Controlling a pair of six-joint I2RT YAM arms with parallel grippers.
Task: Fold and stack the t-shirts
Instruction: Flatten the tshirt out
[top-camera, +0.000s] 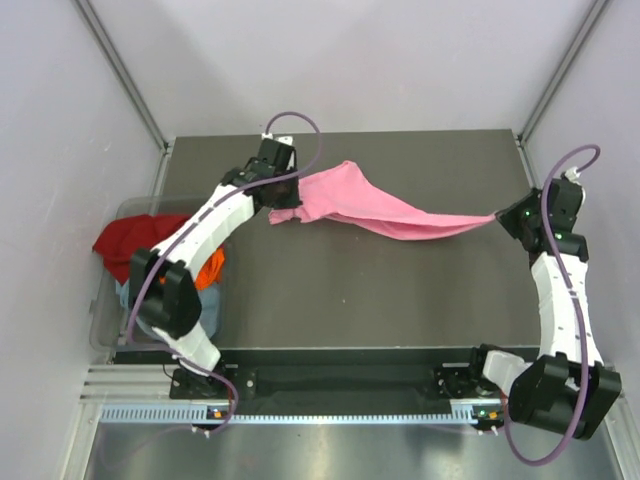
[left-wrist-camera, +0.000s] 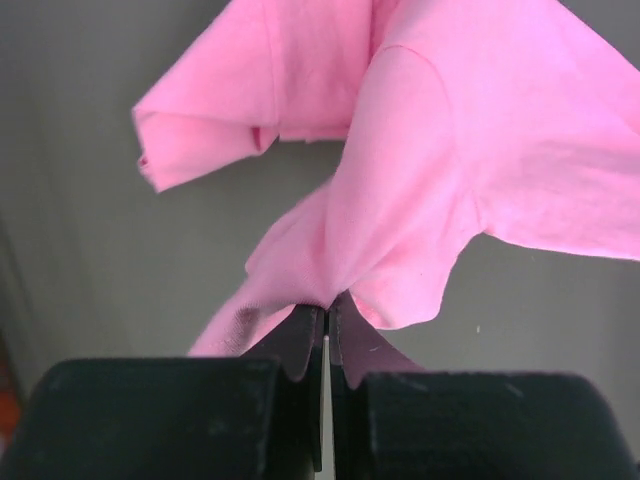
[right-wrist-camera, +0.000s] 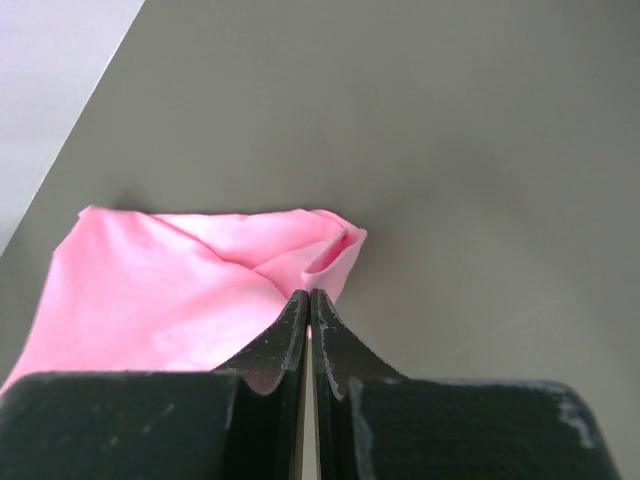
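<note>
risk: grip may be lost at either thin pinch if the span is pulled tighter.
left pincer (left-wrist-camera: 327, 305): clamped tight on a bunched edge of the pink t-shirt (top-camera: 380, 205).
right pincer (right-wrist-camera: 308, 297): clamped tight on the opposite corner.
shirt: twisted, sagging, held stretched above the far half of the table (top-camera: 350, 300).

Four t-shirts (top-camera: 390, 212), two arms (top-camera: 215, 222), one bin (top-camera: 100, 332)

My table (top-camera: 350, 300) is a dark grey, matte slab. A pink t-shirt (top-camera: 360, 205) stretches across its far half, and I cannot tell whether the sagging middle touches the top. A clear bin (top-camera: 105, 320) sits at its left edge, on or beside it.
</note>
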